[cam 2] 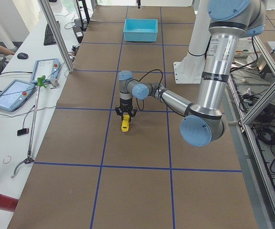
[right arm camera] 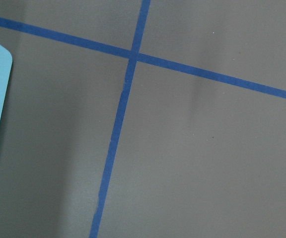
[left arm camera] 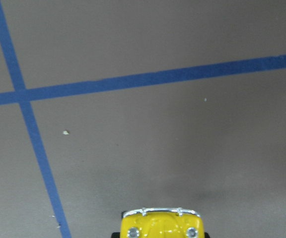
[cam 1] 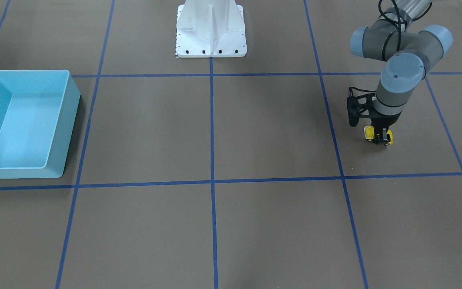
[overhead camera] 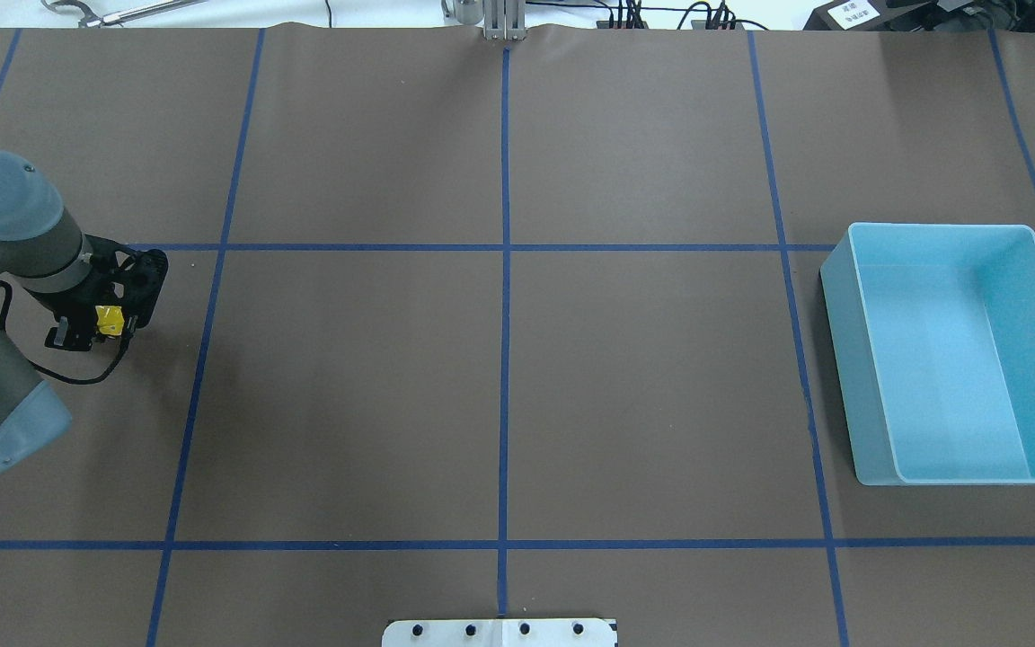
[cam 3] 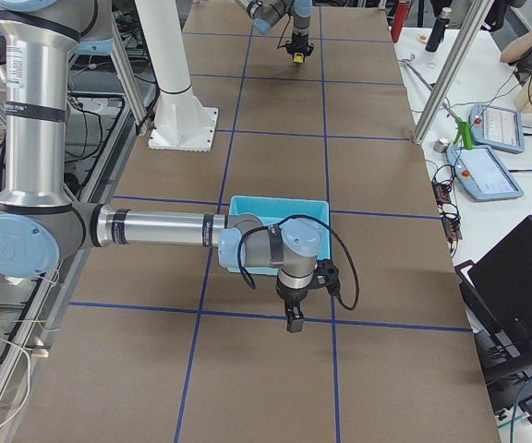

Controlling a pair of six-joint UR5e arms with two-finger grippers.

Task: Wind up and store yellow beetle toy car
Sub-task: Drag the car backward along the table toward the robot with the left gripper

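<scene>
Left hand point(cam 1: 379, 138) clasping yellow beetle toy car point(cam 1: 369, 132), bin point(cam 1: 69, 124) well apart

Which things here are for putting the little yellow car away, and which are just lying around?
For the job:
- yellow beetle toy car, held in the left gripper
- blue bin, empty, far across the table

Just lying about:
- tablet, grabber stick and keyboard on one side bench
- laptop on the same bench

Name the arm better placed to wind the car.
Left: the left gripper grips the yellow beetle toy car, while the right arm hangs far off beside the blue bin.
</scene>
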